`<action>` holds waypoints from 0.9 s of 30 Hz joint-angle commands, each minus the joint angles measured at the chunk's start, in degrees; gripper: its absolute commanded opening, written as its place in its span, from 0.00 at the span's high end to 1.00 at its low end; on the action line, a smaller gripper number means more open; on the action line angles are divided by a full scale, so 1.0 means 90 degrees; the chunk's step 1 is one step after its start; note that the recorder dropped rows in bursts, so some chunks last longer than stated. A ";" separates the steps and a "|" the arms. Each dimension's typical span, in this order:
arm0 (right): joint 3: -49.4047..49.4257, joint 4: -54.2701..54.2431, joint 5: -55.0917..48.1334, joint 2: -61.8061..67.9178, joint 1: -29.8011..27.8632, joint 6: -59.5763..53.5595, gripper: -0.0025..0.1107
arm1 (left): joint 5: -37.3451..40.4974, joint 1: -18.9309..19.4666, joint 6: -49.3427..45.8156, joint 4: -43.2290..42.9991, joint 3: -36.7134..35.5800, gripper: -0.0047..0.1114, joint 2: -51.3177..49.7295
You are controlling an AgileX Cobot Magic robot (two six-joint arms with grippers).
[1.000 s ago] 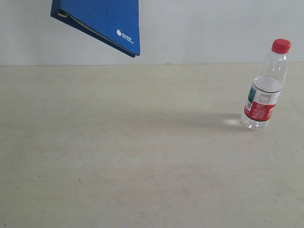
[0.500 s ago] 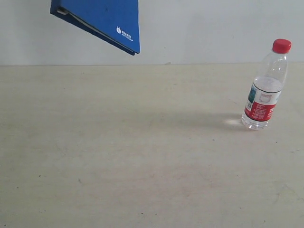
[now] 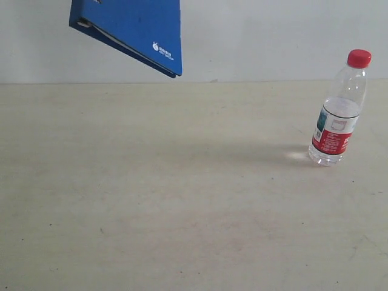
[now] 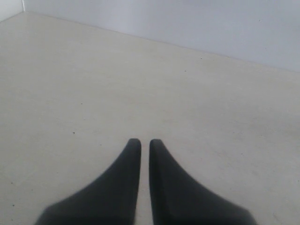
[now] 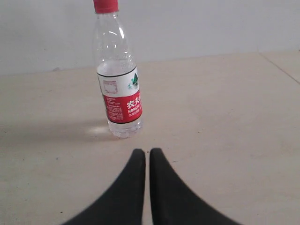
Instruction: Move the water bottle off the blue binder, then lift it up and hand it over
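The water bottle (image 3: 336, 112) stands upright on the beige table at the right, red cap on top; the right wrist view shows the same water bottle (image 5: 118, 79) a short way ahead of my right gripper (image 5: 145, 152), which is shut and holds nothing. The blue binder (image 3: 133, 30) hangs tilted in the air at the top left of the exterior view, its upper part cut off by the frame edge; what holds it is out of view. My left gripper (image 4: 141, 141) is shut, empty, and hovers over bare table. Neither gripper shows in the exterior view.
The beige table (image 3: 182, 194) runs back to a pale wall (image 3: 260, 36). A faint shadow lies on the table left of the bottle.
The blue binder has shifted slightly to the right and a little lower in the exterior view. The bottle has not moved.
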State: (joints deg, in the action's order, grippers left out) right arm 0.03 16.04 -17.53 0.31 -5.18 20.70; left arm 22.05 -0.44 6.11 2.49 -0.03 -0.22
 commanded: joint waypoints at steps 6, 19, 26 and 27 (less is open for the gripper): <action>-0.0004 -0.2902 0.0107 -0.0035 -0.0033 -0.4183 0.97 | -0.0031 0.0018 -0.0024 0.0057 0.0003 0.90 0.0024; -0.0004 -0.3051 -0.0303 -0.0035 -0.0033 -0.3446 0.97 | -0.0031 0.0018 -0.0024 0.0057 0.0003 0.90 0.0024; -0.0004 -0.3007 -0.0293 -0.0035 -0.0033 -0.3452 0.97 | -0.0018 0.0018 -0.0024 0.0045 0.0003 0.90 0.0024; -0.0004 -0.3007 -0.0293 -0.0035 -0.0033 -0.3452 0.97 | -0.0032 0.0112 -0.0024 -0.0003 0.0003 0.90 0.0024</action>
State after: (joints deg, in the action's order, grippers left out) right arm 0.03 -11.55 -20.23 0.31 -5.18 -10.48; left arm 22.05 -0.31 6.11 2.59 -0.03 -0.22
